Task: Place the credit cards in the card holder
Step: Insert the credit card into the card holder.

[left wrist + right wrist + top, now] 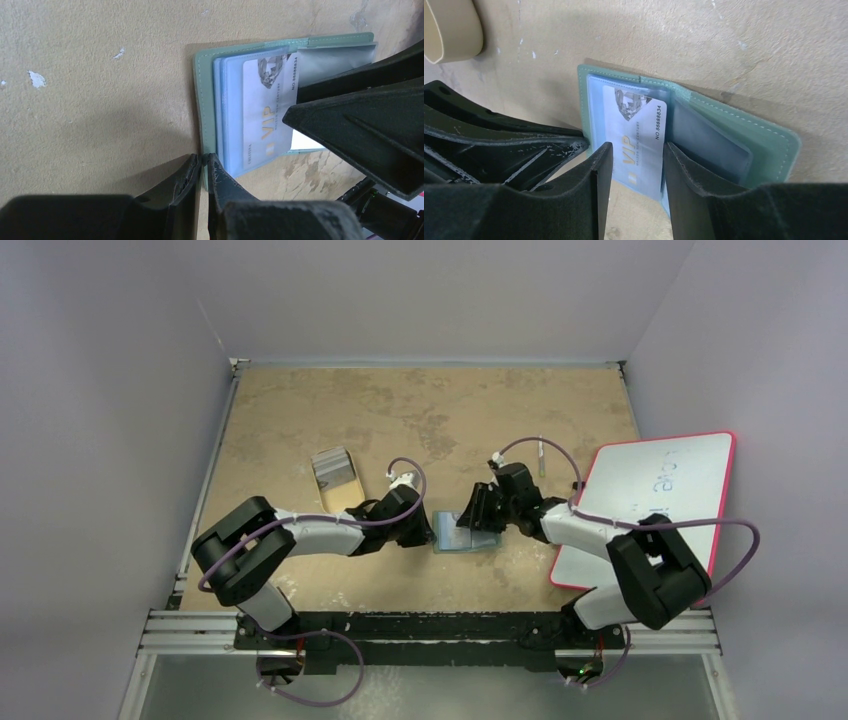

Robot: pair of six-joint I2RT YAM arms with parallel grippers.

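Observation:
The card holder (pixel 468 536) lies open on the table between both arms, grey-green with bluish clear pockets (pixel 709 137). A pale credit card (pixel 636 132) marked VIP with a diamond picture sits in a clear pocket on the holder's left half (pixel 260 107). My left gripper (pixel 204 158) is shut on the left cover's edge (pixel 201 100). My right gripper (pixel 638 150) is open just above the holder, one finger on each side of the VIP card. In the top view the left gripper (pixel 428 533) is at the holder's left edge and the right gripper (pixel 472 517) is over its middle.
A tan oval tray (pixel 337 478) stands left of the holder at mid-table with something grey-silver in it; its rim (pixel 449 35) shows in the right wrist view. A pink-edged whiteboard (pixel 655 495) lies along the right side under the right arm.

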